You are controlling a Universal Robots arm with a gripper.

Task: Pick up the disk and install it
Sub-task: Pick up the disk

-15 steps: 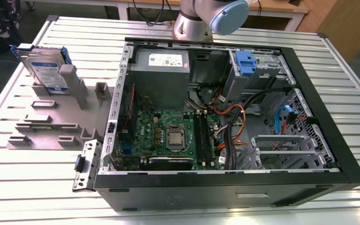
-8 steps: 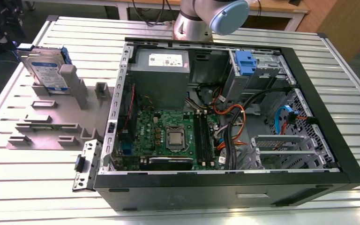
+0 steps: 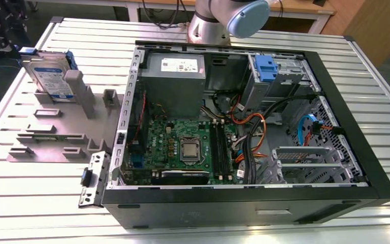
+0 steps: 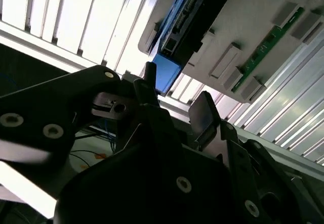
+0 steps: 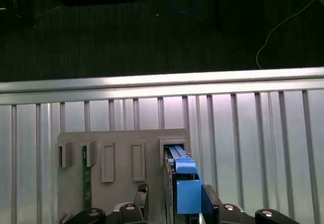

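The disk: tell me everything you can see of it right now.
The disk is a flat silver drive with a white-and-blue label on its broad face and a blue plastic carrier frame round its edges. It stands upright on edge in a slot of the grey holder on the slatted table, to the exterior view's left of the open computer case. Only the holder touches it. In the first wrist view it shows edge-on, in line between the fingers of the open gripper.
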